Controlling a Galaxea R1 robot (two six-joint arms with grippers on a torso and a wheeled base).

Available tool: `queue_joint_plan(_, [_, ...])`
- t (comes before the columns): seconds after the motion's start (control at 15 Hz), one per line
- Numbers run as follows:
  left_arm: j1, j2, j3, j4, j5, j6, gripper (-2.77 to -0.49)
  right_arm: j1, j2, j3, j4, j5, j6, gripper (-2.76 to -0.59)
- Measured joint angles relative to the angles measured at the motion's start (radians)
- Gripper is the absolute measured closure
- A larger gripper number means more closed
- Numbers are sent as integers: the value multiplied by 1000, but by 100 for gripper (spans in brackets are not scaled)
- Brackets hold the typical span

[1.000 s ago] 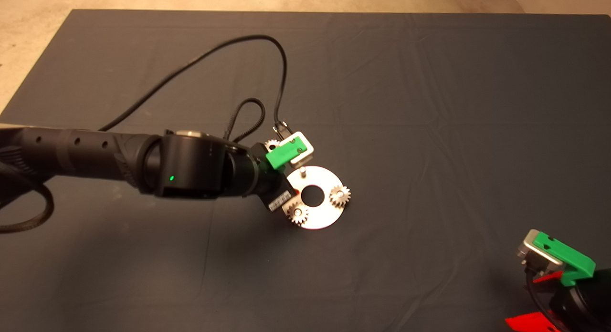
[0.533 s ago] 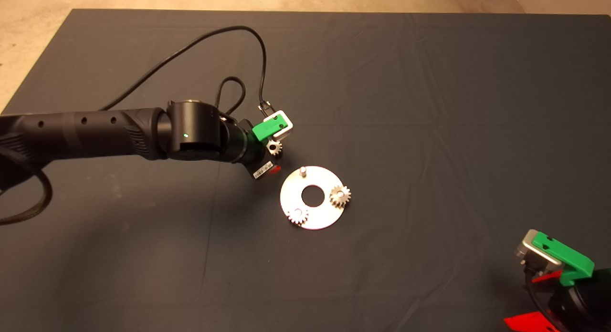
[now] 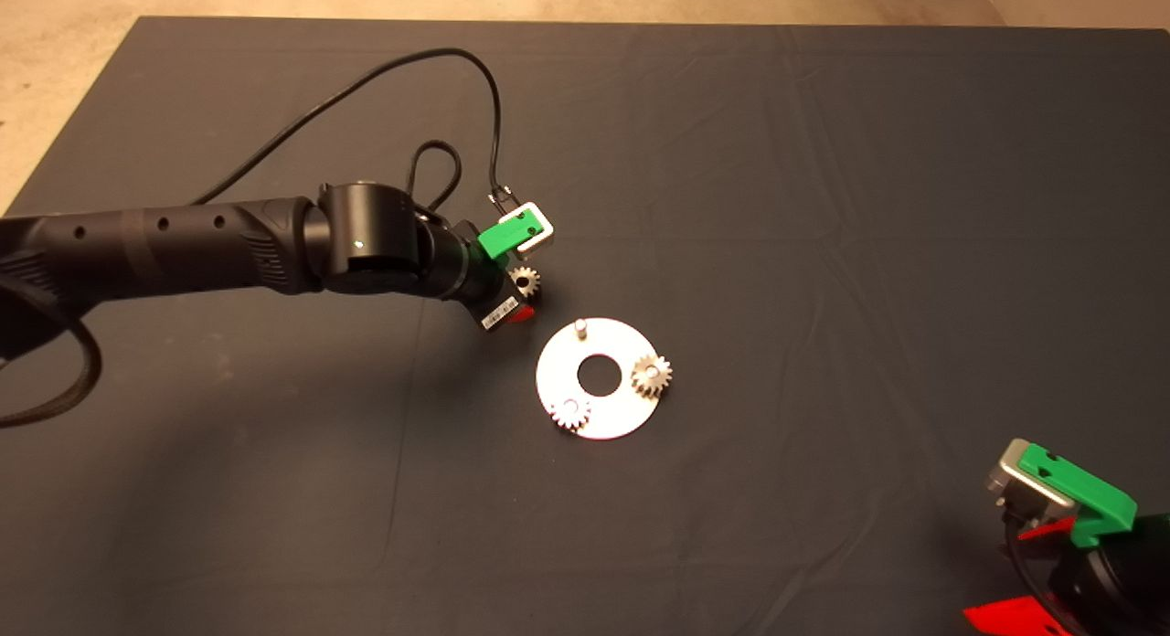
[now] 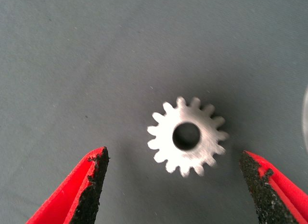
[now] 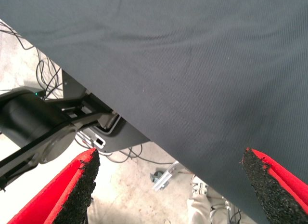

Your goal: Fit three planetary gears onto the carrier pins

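Reached in from the left, the left gripper, drawn back off the disc since a second ago and now poised over the loose third gear; spread wide in the wrist view, one pad on either side of that gear, neither touching it; nothing grasped. Lay flat on the dark mat of the bench, that gear, bore upward, just beside the disc's near-left rim but apart from it; partly hidden under the gripper's green block a second earlier, then plainly uncovered. Stood bare, the one free pin, at the disc's edge nearest the loose gear; sat already on their own pins, the other two gears, one at the lower left and one at the right of the centre hole. Judged two-thirds done; judged a pick-up in hand, the withdrawal from the disc read as a line-up on the last gear; called for next, likely, a descent and a closing across the teeth, then a short carry to the bare pin with bore kept level. Parked at the lower right edge, the right gripper, fingers wide apart in its wrist view over the mat's edge and the floor, holding nothing.
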Motion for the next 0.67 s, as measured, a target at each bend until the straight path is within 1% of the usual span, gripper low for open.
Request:
queue_joint_plan(0.07, [0,0,-5,-2,-5,0,-189,0,0,0,0,0,0,-220])
queue_joint_plan(0.13, [0,0,-11,-6,-19,0,-189,0,0,0,0,0,0,-220])
queue_joint_plan(0.2, [0,0,-24,-16,-38,2,-189,0,0,0,0,0,0,-220])
queue_joint_plan(0.27, [0,0,-41,-25,-49,12,-189,0,0,0,0,0,0,-220])
queue_joint_plan(0.33, [0,0,-56,-41,-57,30,-189,0,0,0,0,0,0,-220])
queue_joint_plan(0.4, [0,1,-64,-56,-63,57,-189,0,0,0,0,0,0,-220])
queue_joint_plan(0.47, [0,3,-72,-71,-69,70,-189,0,1,0,0,0,0,-220])
queue_joint_plan(0.53, [0,3,-81,-80,-74,74,-189,0,0,0,0,0,0,-220])
queue_joint_plan(0.67, [0,3,-85,-84,-77,74,-189,0,3,0,0,0,0,-220])
